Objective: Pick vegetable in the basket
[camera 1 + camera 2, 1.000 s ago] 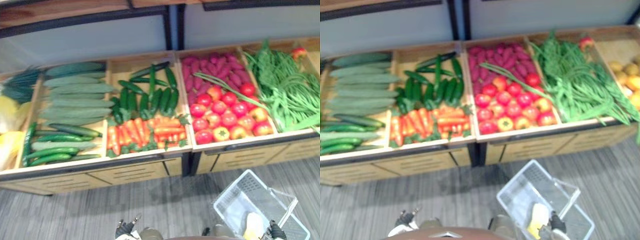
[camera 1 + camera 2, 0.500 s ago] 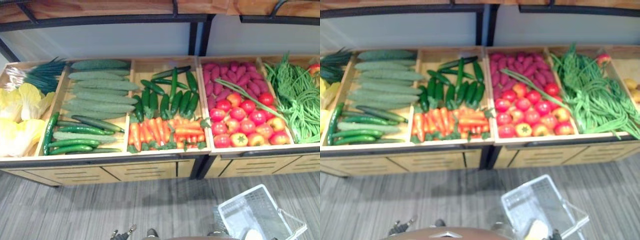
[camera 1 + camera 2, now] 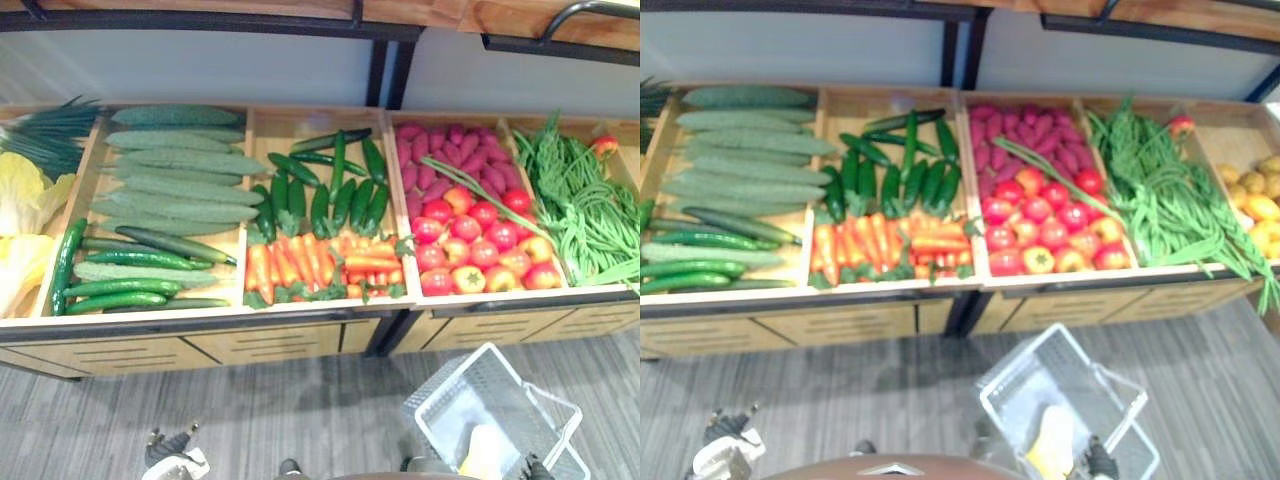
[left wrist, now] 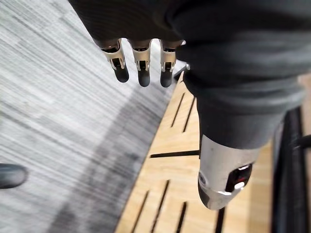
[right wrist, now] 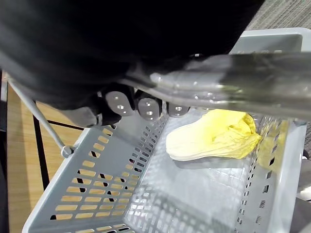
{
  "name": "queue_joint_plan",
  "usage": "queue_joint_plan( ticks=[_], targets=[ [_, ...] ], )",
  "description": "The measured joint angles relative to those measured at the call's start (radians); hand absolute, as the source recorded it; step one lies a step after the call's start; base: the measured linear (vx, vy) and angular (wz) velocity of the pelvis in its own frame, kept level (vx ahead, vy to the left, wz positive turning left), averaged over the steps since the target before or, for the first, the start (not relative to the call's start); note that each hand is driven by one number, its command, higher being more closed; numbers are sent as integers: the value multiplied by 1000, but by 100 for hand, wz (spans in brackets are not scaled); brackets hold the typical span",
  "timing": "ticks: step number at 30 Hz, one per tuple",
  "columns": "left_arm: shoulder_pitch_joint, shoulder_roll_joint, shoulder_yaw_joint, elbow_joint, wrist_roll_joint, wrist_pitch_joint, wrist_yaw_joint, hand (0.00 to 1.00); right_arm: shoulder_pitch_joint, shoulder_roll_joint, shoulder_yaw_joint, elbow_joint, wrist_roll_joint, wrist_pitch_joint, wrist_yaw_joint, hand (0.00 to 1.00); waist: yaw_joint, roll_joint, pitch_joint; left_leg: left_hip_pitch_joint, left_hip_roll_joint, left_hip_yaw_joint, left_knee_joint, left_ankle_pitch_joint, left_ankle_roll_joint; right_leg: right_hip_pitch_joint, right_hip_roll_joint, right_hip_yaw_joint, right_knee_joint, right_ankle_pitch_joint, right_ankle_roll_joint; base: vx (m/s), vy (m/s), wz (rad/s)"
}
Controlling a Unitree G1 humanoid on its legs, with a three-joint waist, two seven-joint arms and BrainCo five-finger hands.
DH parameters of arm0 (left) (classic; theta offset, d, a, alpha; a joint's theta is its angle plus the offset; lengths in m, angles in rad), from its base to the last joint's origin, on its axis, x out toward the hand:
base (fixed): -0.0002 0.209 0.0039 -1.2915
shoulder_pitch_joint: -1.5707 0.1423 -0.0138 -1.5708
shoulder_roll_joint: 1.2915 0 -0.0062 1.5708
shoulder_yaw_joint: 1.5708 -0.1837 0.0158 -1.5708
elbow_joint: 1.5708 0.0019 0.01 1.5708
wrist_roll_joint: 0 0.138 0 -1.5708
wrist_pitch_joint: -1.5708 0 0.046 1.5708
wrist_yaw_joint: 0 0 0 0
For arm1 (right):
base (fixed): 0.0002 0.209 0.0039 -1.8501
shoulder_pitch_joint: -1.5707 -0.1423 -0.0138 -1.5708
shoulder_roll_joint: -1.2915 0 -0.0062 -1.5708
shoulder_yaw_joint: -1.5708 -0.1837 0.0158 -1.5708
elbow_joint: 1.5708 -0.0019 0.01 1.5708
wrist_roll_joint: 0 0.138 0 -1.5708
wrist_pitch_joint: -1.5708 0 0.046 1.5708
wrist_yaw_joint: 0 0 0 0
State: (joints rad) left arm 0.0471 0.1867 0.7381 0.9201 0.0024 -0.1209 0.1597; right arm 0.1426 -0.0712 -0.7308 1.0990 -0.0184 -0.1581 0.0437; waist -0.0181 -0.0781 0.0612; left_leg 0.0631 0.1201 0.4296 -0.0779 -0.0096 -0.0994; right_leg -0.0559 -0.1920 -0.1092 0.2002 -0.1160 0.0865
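A white slotted plastic basket (image 3: 520, 400) hangs low at my right side, over the floor in front of the produce stand. A pale yellow cabbage leaf bundle (image 5: 214, 141) lies inside it. My right hand (image 5: 138, 108) is shut round the basket's metal handle (image 5: 243, 87), and it also peeks in at the bottom edge (image 3: 1098, 462). My left hand (image 4: 141, 65) hangs by the stand's wooden front with straight fingers and holds nothing; it appears at the lower left (image 3: 170, 462).
The wooden stand (image 3: 300, 345) holds bins of long cucumbers (image 3: 175, 185), dark small cucumbers (image 3: 320, 195), carrots (image 3: 320, 265), tomatoes (image 3: 480, 245), purple sweet potatoes (image 3: 445, 150), green beans (image 3: 585, 200) and yellow cabbage (image 3: 20, 205). Grey striped floor (image 3: 300, 420) lies before it.
The camera has shifted, so the whole stand sits differently in view. My left hand now shows at the lower left. The basket still hangs from my right hand.
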Motion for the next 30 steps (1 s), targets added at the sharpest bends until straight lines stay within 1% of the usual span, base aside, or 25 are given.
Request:
queue_joint_plan(
  ticks=[2,3,4,5,6,7,9,10,12,14,16,18,19,20,21,22,23,24,27,29,30],
  targets=[
    [28,-31,-1,-202,0,-3,38,0,9,0,0,-2,0,-1,0,100,2,4,-1,-29,5,-18,12,4,-4,9,9,-13,-47,0,0,8,-78,20],
    [39,-42,-7,-280,5,-6,57,0,13,0,2,-4,0,-5,0,100,1,9,-2,-39,8,-25,11,9,-7,12,14,-20,-61,0,0,-2,-64,12],
    [39,-50,-8,-323,8,-9,70,0,18,0,3,-5,0,-8,0,100,0,12,-5,-44,10,-31,10,12,-8,13,17,-24,-67,0,0,-3,-83,17],
    [41,-71,-23,-408,24,-12,103,0,25,-2,2,-13,0,-18,-1,100,1,18,-3,-43,16,-37,7,19,-10,25,23,-30,-73,0,0,1,-60,17],
    [50,-87,-46,-470,40,-13,128,0,35,-5,2,-27,0,-21,-1,100,3,29,-3,-43,19,-43,4,22,-11,27,27,-33,-77,0,0,-4,-81,21],
    [68,-110,-86,-554,76,-19,158,0,43,-14,3,-39,-1,-22,-3,100,1,48,-9,-42,22,-56,-8,31,-13,33,32,-40,-76,0,0,-4,-51,22],
    [73,-117,-155,-658,138,-29,189,0,46,-32,4,-43,-3,-17,-12,100,3,67,-15,-36,30,-63,-17,39,-16,40,41,-47,-76,1,0,0,-45,13],
    [72,-114,-169,-683,152,-32,193,0,45,-36,8,-43,-3,-16,-12,100,4,70,-17,-33,33,-63,-17,40,-18,43,44,-47,-76,1,0,-11,-38,-3],
    [70,-95,-215,-733,224,-34,212,0,38,-45,33,-43,-3,-12,-16,100,5,74,-20,-25,40,-61,-17,42,-20,46,51,-44,-75,1,0,-24,-34,-6],
    [62,-59,-291,-765,286,-35,218,0,31,-49,43,-44,-4,-12,-18,100,2,78,-22,-26,42,-57,-19,46,-21,40,52,-38,-76,1,0,-49,-18,-7],
    [63,-28,-335,-803,318,-33,217,0,27,-49,42,-42,-4,-4,-19,100,-4,79,-23,-26,42,-49,-23,45,-22,31,54,-16,-77,1,1,-54,2,-20],
    [65,5,-351,-879,363,-37,215,0,28,-49,42,-42,-4,-2,-18,100,-6,79,-23,-29,44,-16,-23,44,-23,6,58,24,-78,8,13,-48,15,-45],
    [63,39,-352,-896,387,-49,211,0,31,-50,41,-43,-3,-4,-14,100,-10,80,-24,-29,45,6,-23,44,-24,-6,61,48,-80,12,19,-29,7,-64],
    [54,96,-359,-908,415,-61,209,0,42,-51,39,-46,-3,-9,-12,100,-12,81,-24,-27,47,36,-23,44,-25,-19,66,78,-82,17,26,-28,-6,-74],
    [35,143,-372,-908,444,-72,209,0,50,-52,26,-52,-3,-13,-11,100,-14,84,-26,-27,48,57,-23,44,-25,-32,71,104,-82,23,30,-12,-14,-62],
    [22,162,-381,-908,455,-75,209,0,55,-54,20,-52,-3,-13,-11,100,-17,86,-27,-27,49,66,-23,44,-25,-37,73,114,-83,27,30,-18,-15,-48],
    [-1,190,-397,-907,461,-79,208,0,61,-62,20,-52,-3,-9,-11,100,-28,89,-28,-26,51,83,-23,44,-26,-47,76,128,-83,34,31,-19,-9,-35],
    [-19,205,-411,-905,474,-79,207,0,61,-69,20,-52,-4,-4,-11,100,-37,91,-29,-26,51,91,-23,45,-25,-54,79,140,-83,42,30,-33,-2,-47],
    [-97,245,-493,-879,494,-81,178,0,64,-72,21,-66,-21,2,-12,100,-39,94,-30,-29,54,140,-23,45,-25,-86,84,185,-88,66,34,-49,1,-46],
    [-157,272,-551,-819,494,-83,151,0,63,-73,29,-75,-23,6,-13,100,-44,97,-29,-35,56,169,-23,45,-25,-106,86,216,-93,80,41,-73,-15,-37],
    [-178,286,-579,-794,494,-83,142,0,60,-73,34,-77,-23,7,-14,100,-58,99,-29,-43,57,178,-24,47,-24,-120,85,225,-93,87,41,-62,-12,-29]
  ],
)
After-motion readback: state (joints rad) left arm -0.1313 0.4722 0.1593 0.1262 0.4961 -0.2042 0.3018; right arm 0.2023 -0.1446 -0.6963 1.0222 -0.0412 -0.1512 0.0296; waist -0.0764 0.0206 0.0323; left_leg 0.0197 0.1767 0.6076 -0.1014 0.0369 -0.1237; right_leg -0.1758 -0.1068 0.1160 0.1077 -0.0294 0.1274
